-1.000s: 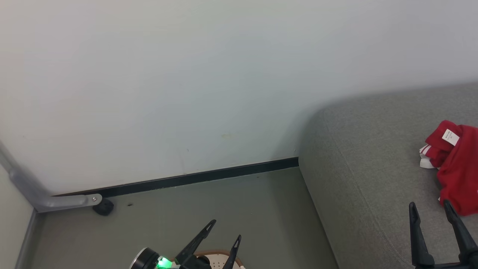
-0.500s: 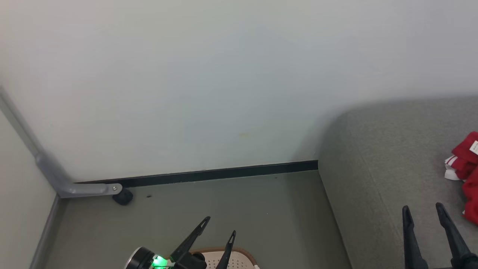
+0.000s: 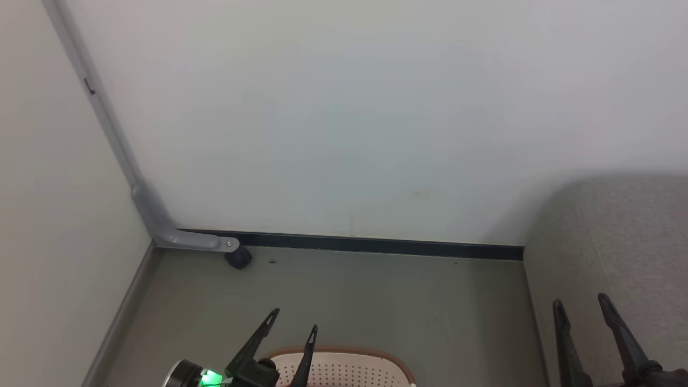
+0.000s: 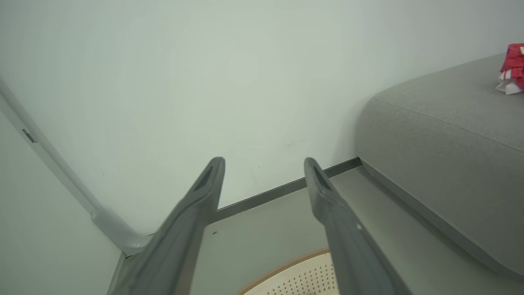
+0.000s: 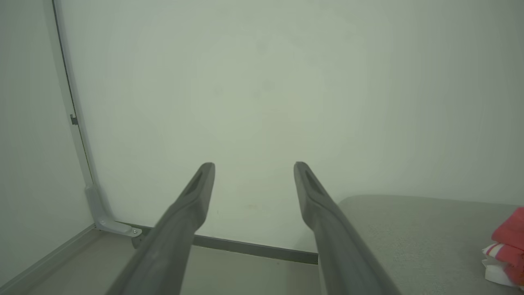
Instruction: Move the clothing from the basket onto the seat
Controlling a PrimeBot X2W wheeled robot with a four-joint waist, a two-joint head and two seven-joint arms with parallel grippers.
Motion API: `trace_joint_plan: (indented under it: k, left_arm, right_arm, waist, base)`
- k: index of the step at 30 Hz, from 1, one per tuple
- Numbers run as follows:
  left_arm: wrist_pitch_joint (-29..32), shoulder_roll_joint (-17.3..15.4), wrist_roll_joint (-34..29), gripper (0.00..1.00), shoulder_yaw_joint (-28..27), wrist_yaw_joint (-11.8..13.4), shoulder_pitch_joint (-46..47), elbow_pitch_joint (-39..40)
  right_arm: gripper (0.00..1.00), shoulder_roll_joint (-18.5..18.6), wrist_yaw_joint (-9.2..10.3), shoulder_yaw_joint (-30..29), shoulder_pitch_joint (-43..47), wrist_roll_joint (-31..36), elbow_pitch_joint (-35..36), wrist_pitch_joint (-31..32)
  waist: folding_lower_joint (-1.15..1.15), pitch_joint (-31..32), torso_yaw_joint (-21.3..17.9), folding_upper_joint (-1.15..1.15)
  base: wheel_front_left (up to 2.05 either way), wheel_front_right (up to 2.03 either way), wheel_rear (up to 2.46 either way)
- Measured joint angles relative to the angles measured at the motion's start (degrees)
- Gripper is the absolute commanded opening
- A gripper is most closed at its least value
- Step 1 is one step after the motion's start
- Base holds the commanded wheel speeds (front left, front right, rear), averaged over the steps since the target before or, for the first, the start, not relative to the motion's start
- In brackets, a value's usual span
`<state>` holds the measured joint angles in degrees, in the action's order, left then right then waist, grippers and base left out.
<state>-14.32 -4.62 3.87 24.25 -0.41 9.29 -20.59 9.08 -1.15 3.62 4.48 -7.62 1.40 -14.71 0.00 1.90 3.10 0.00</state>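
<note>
My left claw (image 3: pixel 295 319) is hanging at the bottom of the head view, spread wide and carrying nothing. Its two dark fingers are poised over the left part of the oval cream perforated plastic laundry basket with the brown rim (image 3: pixel 344 352), which I am judging to be the stance for dipping in for another piece. My right claw (image 3: pixel 579 299) is gaping just as wide, also empty, and hovering over the edge of the large grey woven-fabric sofa seat (image 3: pixel 607 231). A strip of grey-green floor (image 3: pixel 403 301) is separating basket from seat, and a grey metal bracket (image 3: pixel 185 239) with a small black stopper (image 3: pixel 238 258) is sitting in the wall corner, well apart from my reach. In the left wrist view my fingers are framing the pale wall (image 4: pixel 245 73) and dark skirting (image 4: pixel 266 196), with the basket's rim just beneath them; I cannot tell what is lying inside it. The bright red soft clothing with white trim (image 4: pixel 511 61) is resting on the seat's far right. In the right wrist view that red bundle is lying at the lower right of the cushion, and nothing is blocking my way there.
</note>
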Motion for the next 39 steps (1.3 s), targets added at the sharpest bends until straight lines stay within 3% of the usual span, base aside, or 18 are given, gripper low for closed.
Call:
trace_joint_plan:
  k: [15, 30, 39]
  left_arm:
    - [0.0, -1.2, 2.4, 1.00, -8.5, 5.3, -1.9, -0.7]
    - [0.0, -1.3, 2.8, 1.00, -9.9, 5.9, -5.7, -0.1]
    - [0.0, -1.1, 2.2, 1.00, -8.9, 5.4, -5.7, 0.5]
  right_arm:
    - [1.00, -2.1, -1.47, 3.1, -2.1, 0.1, -2.7, 0.0]
    - [1.00, -2.8, -1.29, 2.5, -2.3, 0.5, -6.3, 0.0]
    - [1.00, -2.9, 0.71, 0.9, 0.5, 0.5, -12.7, 0.0]
  waist:
    - [0.00, -0.3, 8.4, 0.00]
    - [0.00, -0.2, 6.9, 0.00]
    - [0.00, -0.4, 6.2, 0.00]
  base:
    - [0.00, 0.00, 0.00]
    - [0.00, 0.00, 0.00]
    - [0.00, 0.00, 0.00]
